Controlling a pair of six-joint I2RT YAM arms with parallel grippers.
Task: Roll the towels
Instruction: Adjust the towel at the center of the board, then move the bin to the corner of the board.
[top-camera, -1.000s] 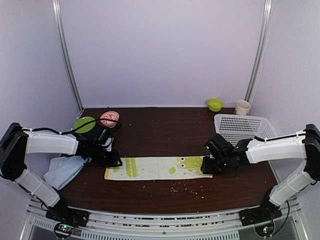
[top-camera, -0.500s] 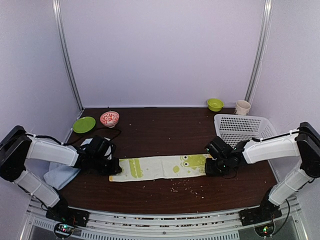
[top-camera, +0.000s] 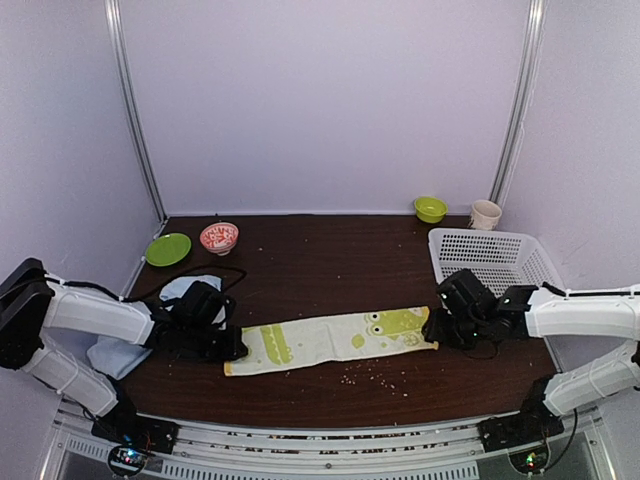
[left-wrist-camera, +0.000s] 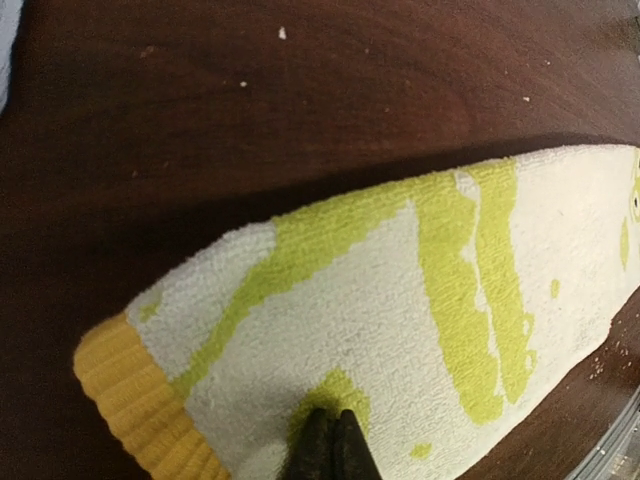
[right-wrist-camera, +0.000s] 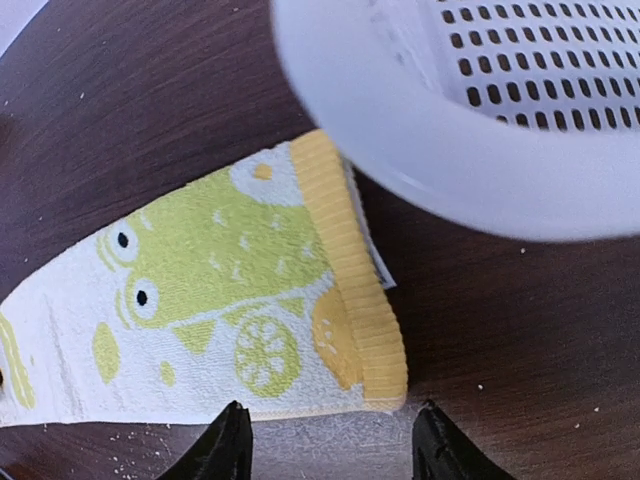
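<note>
Deliberately, my left gripper (left-wrist-camera: 325, 445) pinches the green towel (top-camera: 330, 338) to steady it; my right gripper (right-wrist-camera: 332, 440) gapes empty over its far end.

Two towels are counted: a patterned towel (top-camera: 330, 340) at 6 o'clock, a pale blue towel (top-camera: 103, 355) at 8. Two bowls are counted: a green bowl (top-camera: 430, 209) at 1, a red-patterned bowl (top-camera: 219, 238) at 10. One plate (top-camera: 167, 248), one cup (top-camera: 485, 214) and one basket (top-camera: 485, 255) are counted.
</note>
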